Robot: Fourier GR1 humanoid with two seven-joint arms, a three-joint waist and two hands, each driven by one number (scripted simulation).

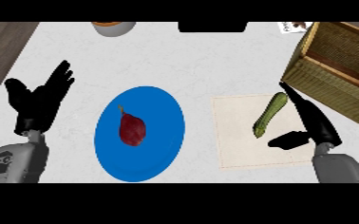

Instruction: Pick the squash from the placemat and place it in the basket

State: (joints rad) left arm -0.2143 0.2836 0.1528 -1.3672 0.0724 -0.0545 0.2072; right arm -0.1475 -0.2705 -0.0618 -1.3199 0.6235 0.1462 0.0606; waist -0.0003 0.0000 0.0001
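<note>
A long green squash [269, 115] lies on a beige placemat [242, 147] at the right of the counter. My right hand [316, 121] is just to the right of the squash, fingers straight and pointing away from me, thumb [289, 140] spread out below the squash's near end; it holds nothing. The woven basket [329, 71] stands at the far right, beyond the placemat. My left hand [41, 99] rests open at the left edge, fingers up.
A blue plate [157, 104] with a dark red pear-shaped fruit [132, 129] sits in the middle of the counter. A grey bowl [113, 27] stands at the far edge, a dark object [212, 26] beside it.
</note>
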